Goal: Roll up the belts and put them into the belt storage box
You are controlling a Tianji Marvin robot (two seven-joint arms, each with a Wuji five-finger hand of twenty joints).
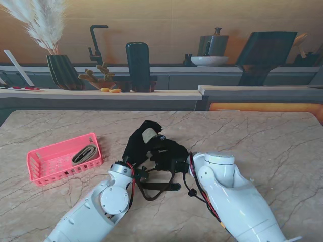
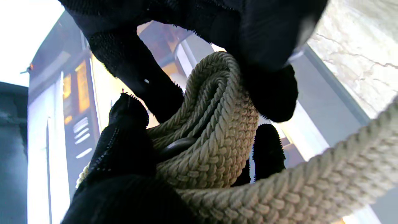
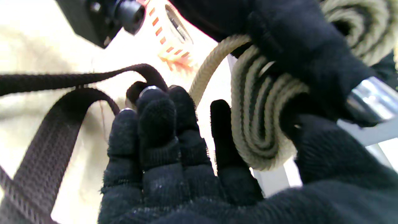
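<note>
My two black-gloved hands meet over the middle of the table around a beige woven belt wound into a coil. The left hand has its fingers wrapped round the coil, and a loose tail runs off it. The right hand is opening around the same coil. A dark brown belt lies loose on the table just nearer to me, under the hands, seen also as dark brown belt. The pink belt storage box stands at the left with a grey-beige belt in it.
Marble table top stretches to the right and far side. Beyond its far edge runs a counter with a vase, a black bottle and a bowl. The pink box shows to the left of both hands.
</note>
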